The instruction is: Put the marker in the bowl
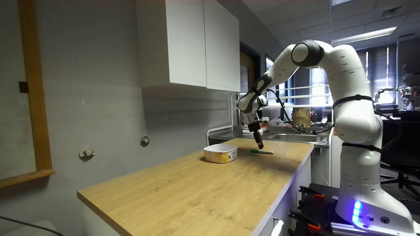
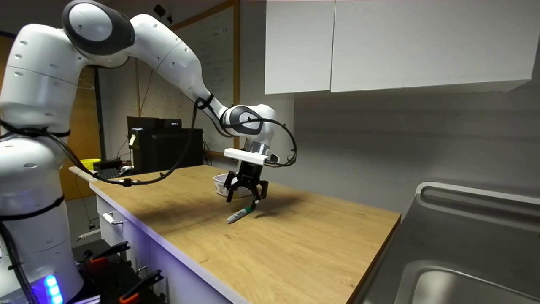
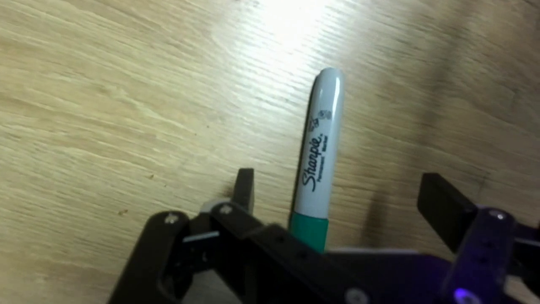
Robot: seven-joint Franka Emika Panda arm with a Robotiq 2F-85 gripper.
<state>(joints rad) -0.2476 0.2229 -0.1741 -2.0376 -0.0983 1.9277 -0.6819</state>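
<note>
The marker (image 3: 320,147) is grey with a green cap and lies on the wooden counter. It also shows in both exterior views (image 1: 262,152) (image 2: 238,215). My gripper (image 3: 337,181) is open above it, one finger on each side of it in the wrist view. The cap's end is hidden behind the gripper. The gripper points down with its tips near the counter in both exterior views (image 1: 260,146) (image 2: 241,203). The low white bowl (image 1: 220,154) with yellow fruit print stands near the wall side. In an exterior view the bowl (image 2: 220,185) is partly hidden behind the gripper.
The wooden counter (image 1: 183,190) runs along the wall. White cabinets (image 1: 203,46) hang above it. A metal sink (image 2: 447,278) adjoins the counter's end. A monitor and dark equipment (image 2: 168,147) stand beyond the opposite end.
</note>
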